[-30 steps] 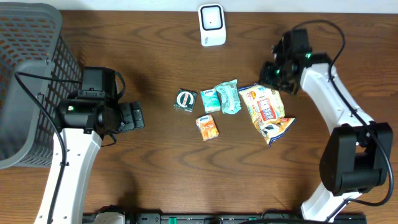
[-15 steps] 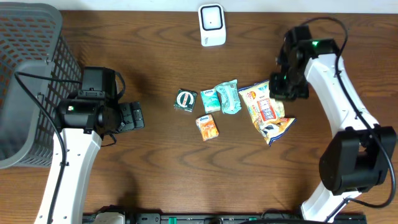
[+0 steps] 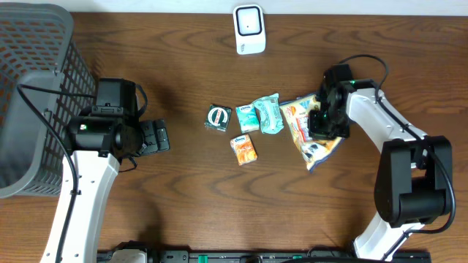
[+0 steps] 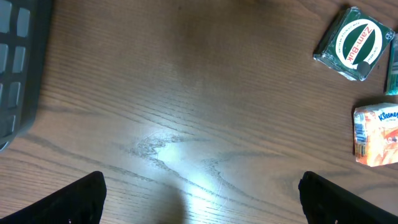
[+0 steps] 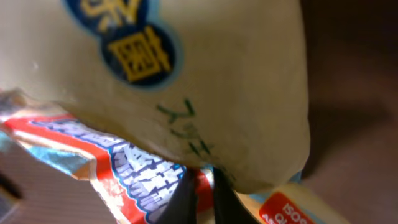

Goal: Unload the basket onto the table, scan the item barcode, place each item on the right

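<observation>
The snack bag [image 3: 298, 126] lies lengthwise from the worktop's [image 3: 190, 208] far edge toward its near edge, under the clenched right pincer [image 3: 322, 120]. The left pincer [image 3: 159, 136] gapes, released.

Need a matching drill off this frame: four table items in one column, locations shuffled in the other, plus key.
Items
1. white scanner
2. mesh basket
3. snack bag
4. orange tissue pack

Places (overhead view)
A. under the right pincer
B. top edge, centre
C. left end of the table
D. just below the teal packets

Pairs: 1-B, 2-C, 3-A, 4-D
</observation>
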`<act>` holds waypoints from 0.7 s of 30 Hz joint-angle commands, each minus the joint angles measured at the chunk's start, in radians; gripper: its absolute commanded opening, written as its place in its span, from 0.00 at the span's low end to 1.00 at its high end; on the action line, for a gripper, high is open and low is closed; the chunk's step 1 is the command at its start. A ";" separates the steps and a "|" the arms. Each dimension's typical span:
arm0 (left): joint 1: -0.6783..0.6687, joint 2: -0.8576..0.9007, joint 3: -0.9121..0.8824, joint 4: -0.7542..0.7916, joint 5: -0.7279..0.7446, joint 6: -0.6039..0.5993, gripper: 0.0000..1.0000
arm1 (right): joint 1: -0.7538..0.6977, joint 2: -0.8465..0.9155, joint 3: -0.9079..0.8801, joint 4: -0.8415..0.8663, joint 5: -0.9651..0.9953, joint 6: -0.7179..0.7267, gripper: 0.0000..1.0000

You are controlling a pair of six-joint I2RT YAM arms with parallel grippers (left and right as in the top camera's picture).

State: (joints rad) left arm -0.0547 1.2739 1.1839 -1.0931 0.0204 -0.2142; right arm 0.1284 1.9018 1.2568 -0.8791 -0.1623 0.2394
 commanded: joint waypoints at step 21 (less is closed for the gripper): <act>-0.004 0.005 -0.005 -0.002 -0.005 -0.016 0.98 | 0.009 0.015 0.426 -0.150 0.002 0.034 0.09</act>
State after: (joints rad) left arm -0.0547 1.2739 1.1839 -1.0931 0.0208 -0.2142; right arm 0.1287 1.9194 1.6352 -0.9771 -0.2481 0.3584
